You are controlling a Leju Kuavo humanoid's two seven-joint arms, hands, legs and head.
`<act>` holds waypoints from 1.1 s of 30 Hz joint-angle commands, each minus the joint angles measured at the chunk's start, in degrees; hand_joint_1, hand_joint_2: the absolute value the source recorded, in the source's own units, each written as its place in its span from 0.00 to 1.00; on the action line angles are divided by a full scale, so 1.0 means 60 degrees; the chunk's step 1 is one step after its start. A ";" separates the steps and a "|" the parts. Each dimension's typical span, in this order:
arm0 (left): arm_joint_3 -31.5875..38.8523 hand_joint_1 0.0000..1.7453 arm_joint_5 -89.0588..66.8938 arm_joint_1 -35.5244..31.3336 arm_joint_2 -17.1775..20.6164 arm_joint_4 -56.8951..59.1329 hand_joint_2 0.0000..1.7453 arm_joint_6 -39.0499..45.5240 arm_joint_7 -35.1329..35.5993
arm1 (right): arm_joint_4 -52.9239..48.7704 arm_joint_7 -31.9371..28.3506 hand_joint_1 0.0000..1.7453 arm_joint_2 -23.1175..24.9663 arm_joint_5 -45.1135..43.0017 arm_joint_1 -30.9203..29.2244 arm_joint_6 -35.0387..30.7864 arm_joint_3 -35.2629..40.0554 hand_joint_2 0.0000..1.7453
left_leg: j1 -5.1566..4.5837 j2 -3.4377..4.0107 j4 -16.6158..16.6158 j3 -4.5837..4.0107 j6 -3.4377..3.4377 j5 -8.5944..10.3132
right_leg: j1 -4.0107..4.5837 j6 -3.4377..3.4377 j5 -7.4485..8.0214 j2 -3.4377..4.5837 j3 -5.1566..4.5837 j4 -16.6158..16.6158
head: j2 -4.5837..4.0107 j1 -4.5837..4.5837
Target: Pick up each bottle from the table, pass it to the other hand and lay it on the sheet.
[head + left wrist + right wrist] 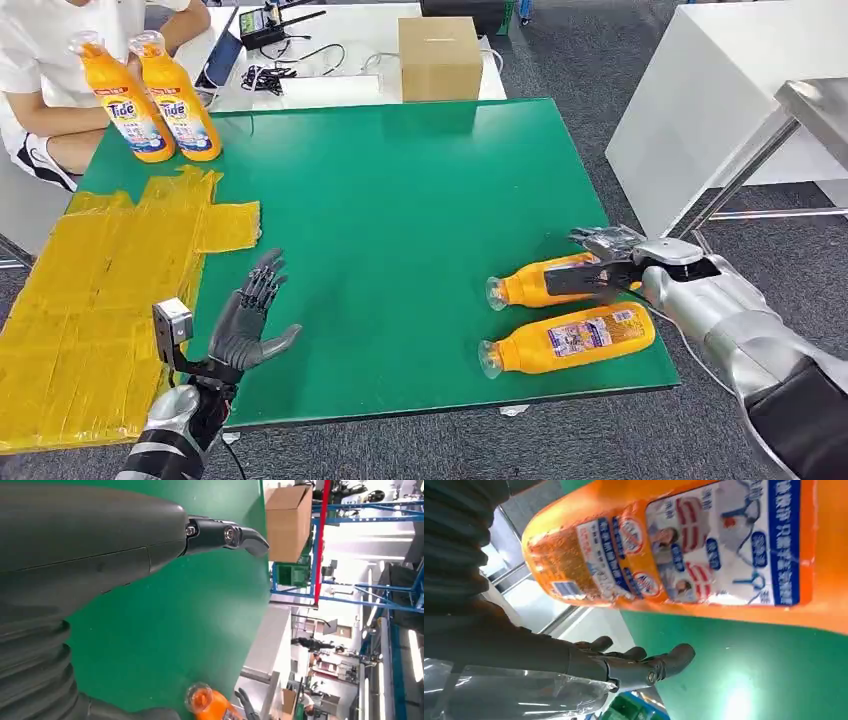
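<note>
4 orange bottles total. 2 lie on their sides on the green table (400, 220), caps pointing toward the robot's left: the far lying bottle (535, 283) sits right under the right hand (600, 268), whose dark fingers (570, 280) reach across its body w/ the thumb side on the near edge; can't tell whether they're clamped on it or just resting over it, and it looks to be down on the mat. In the right wrist view the fingers (659, 662) curl loosely, apart from the big labelled bottle surface beside them. The near lying bottle (570, 343) is just beside the right hand's fingers on the robot's side, not touched. The other 2 standing bottles (160, 95) are upright side by side at the far left corner, well apart from both hands, next to a seated person (45, 80). Left hand (250, 320) hovers upright, fingers spread & released, holding nothing, just beside the yellow sheet (100, 290), which lies on the outer side of its fingers. 1 cardboard box (438, 57) beyond the far table edge.
</note>
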 commanded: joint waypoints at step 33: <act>-0.0177 0.00 0.0048 -0.0372 -0.0028 0.0751 1.00 0.0063 0.0254 | 0.2399 0.0971 0.99 0.2177 0.1669 0.1096 -0.2285 -0.1432 1.00 | 0.0017 0.0048 -0.0020 0.0108 -0.0028 -0.0002 | 0.0010 -0.0029 0.0018 0.0014 0.0083 -0.0028 | 0.0000 0.0004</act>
